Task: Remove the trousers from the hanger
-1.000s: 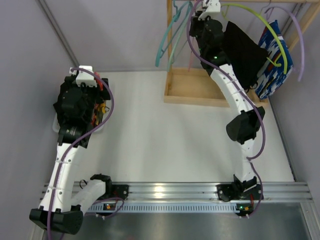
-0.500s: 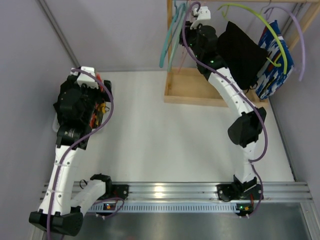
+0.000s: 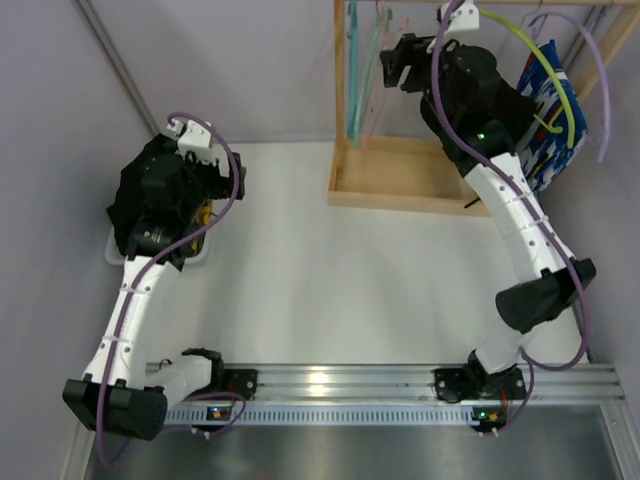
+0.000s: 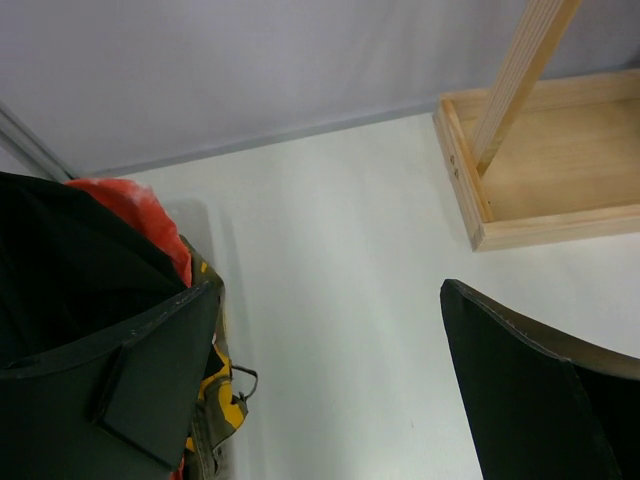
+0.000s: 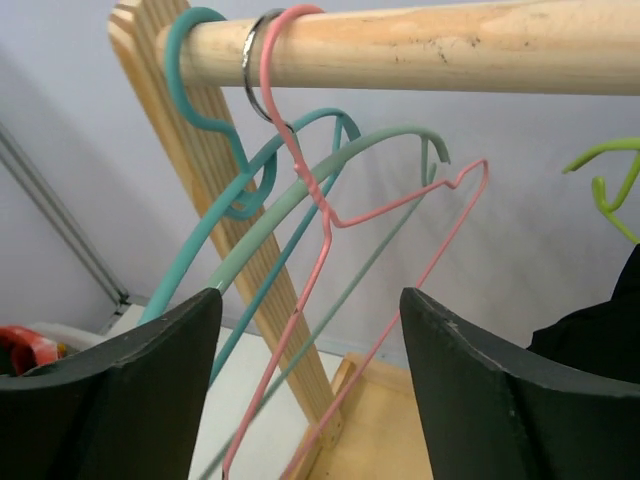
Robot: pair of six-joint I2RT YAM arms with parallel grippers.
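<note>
Black trousers [image 5: 600,335] hang at the right edge of the right wrist view, next to a yellow-green hanger [image 5: 610,165]; the right arm hides most of them from above. My right gripper [image 5: 310,295] [image 3: 397,62] is open and empty, up by the wooden rod [image 5: 420,45], with empty teal, green and pink hangers [image 5: 330,210] behind its gap. A pile lies at the left: black trousers [image 4: 70,250], red-orange ones [image 4: 130,205] and camouflage ones [image 4: 215,400]. My left gripper [image 4: 330,290] [image 3: 222,178] is open beside that pile, holding nothing.
The wooden rack base [image 3: 400,185] sits at the back of the table. A blue patterned garment [image 3: 545,115] hangs at the rack's right end. A white tray [image 3: 112,255] lies under the left pile. Walls close in on both sides.
My right gripper has gone from shut to open, and its arm has swung right in front of the hanging black trousers. The left arm has shifted slightly down and right.
</note>
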